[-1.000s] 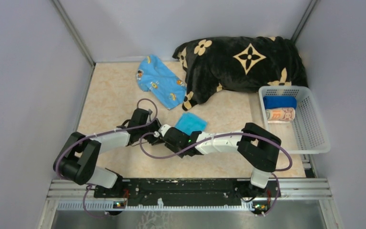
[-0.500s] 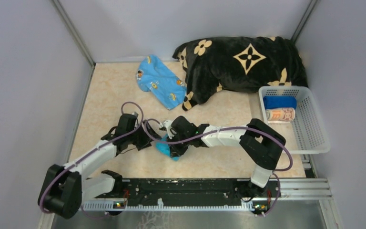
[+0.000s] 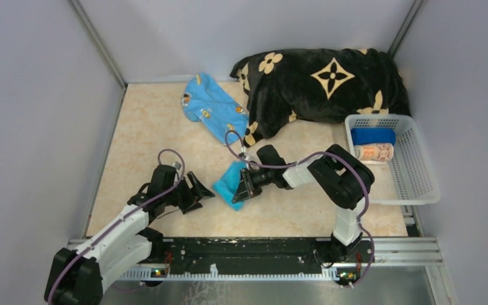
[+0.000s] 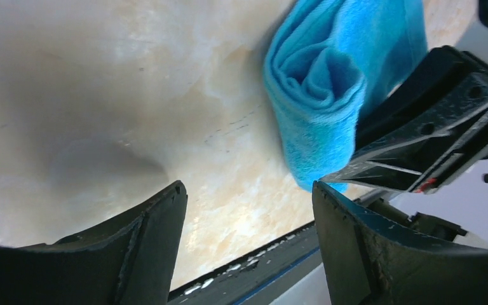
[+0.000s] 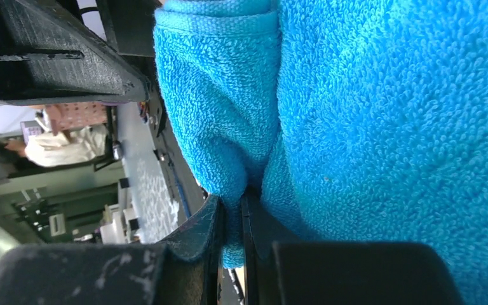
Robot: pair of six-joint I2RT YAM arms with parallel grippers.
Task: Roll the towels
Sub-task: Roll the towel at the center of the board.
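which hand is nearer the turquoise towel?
Right. The right hand is shut on the turquoise towel; the left hand is open beside it, not touching.

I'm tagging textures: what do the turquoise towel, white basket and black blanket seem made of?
The turquoise towel: looped terry, probably cotton, matte; tiny loops show close up.
The white basket: likely moulded plastic, smooth; thin slotted lattice walls.
The black blanket: plush fleece, apparently; fuzzy pile, soft rounded folds.

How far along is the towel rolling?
Done: the dark blue towel and the striped towel sit rolled in the basket. In hand: the right gripper is shut on the folded turquoise towel, left gripper open beside it. Left: the printed light blue towel lies unrolled.
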